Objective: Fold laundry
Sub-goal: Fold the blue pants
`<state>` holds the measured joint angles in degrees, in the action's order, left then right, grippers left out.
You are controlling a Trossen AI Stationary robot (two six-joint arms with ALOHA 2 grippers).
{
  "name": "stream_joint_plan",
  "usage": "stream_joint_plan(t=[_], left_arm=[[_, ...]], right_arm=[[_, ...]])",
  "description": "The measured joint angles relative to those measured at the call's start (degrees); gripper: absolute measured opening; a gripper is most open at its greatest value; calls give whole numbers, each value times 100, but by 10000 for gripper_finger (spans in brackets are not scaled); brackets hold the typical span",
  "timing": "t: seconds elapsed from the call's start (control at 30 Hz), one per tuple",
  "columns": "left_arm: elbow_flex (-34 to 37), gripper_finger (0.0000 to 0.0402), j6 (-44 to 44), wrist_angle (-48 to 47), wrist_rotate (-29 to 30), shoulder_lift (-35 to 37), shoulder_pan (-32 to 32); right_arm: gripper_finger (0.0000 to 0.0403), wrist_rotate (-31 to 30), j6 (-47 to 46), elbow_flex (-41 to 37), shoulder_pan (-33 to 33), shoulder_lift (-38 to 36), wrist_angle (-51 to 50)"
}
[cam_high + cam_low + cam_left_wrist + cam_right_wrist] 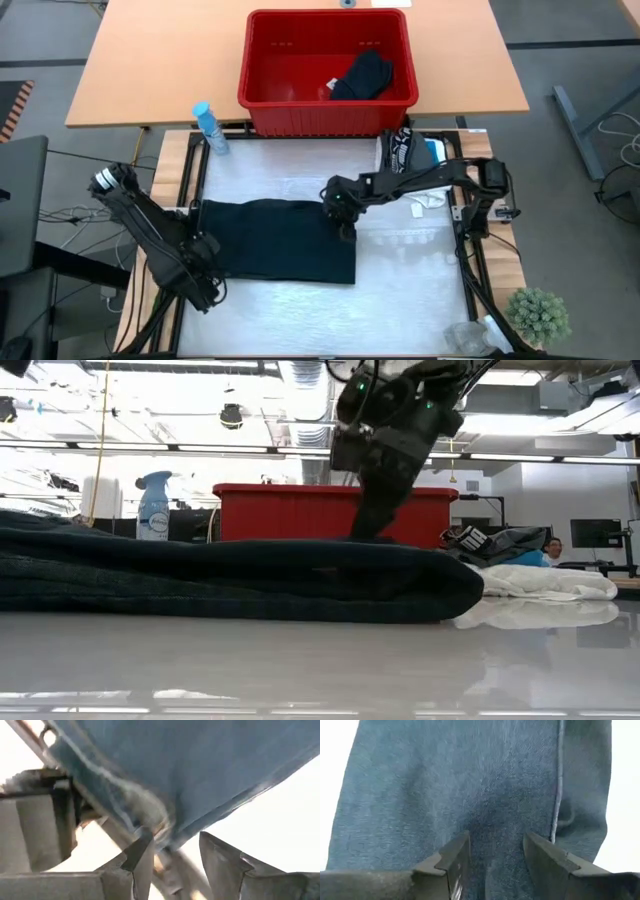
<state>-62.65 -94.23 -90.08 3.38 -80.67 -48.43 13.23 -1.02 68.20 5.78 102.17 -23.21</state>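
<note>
A folded dark garment (275, 252) is lying flat on the white worktop (400, 290), toward the left side, and in the low view it is showing as a thick layered roll. The right gripper (345, 222) is hanging just over the garment's upper right corner; in its wrist view the two fingers (455, 862) are standing apart with the cloth between and under them, not pinching it. The left gripper (203, 247) is sitting at the garment's left edge, raised above the worktop; its fingers (145, 857) are spread a little, and the hem of the cloth is lying just in front of them, but I cannot tell if one finger is touching it. Behind the worktop a red basket (262, 95) is standing on a wooden table (150, 60), with a black garment (365, 75) lying inside it. More laundry is waiting in a small pile (410, 150) at the far right corner of the worktop, with a white piece (430, 200) near it. A blue spray bottle (208, 128) is standing beside the basket, and a small green plant (538, 312) is sitting at the near right corner.
</note>
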Motion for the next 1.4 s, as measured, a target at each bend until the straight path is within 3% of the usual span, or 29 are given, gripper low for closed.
stream_joint_plan(t=[0.07,0.2,0.33,0.53,0.67,0.77,0.9,1.1,1.3,1.4], left_arm=[[-221,147,-521,6,687,125,25],[-364,146,-1752,2,2776,291,34],[25,136,-2029,307,3644,268,253],[930,120,-1634,1581,3540,255,557],[1451,111,-1795,1884,2930,255,685],[1547,109,-1797,1893,2543,266,679],[1560,108,-1508,1898,2545,268,683],[1718,108,-1278,2035,2495,270,689],[2104,107,-1196,2652,2382,270,691],[2174,107,-967,3008,2402,270,681]], right_arm=[[207,0,-37,0,0,104,-23],[207,2,-47,0,-8,132,-1],[207,5,-59,-2,-15,49,19],[207,89,-198,-2,-25,-35,-173],[207,130,-159,6,-95,5,-623],[207,-65,-162,-2,-131,20,-1045],[207,-640,-332,-2,-109,-17,-1215],[207,-377,-358,223,-81,-336,-1120],[207,-1113,-229,337,-15,-1000,-1378],[207,-1141,-89,331,167,-1019,-1653]])
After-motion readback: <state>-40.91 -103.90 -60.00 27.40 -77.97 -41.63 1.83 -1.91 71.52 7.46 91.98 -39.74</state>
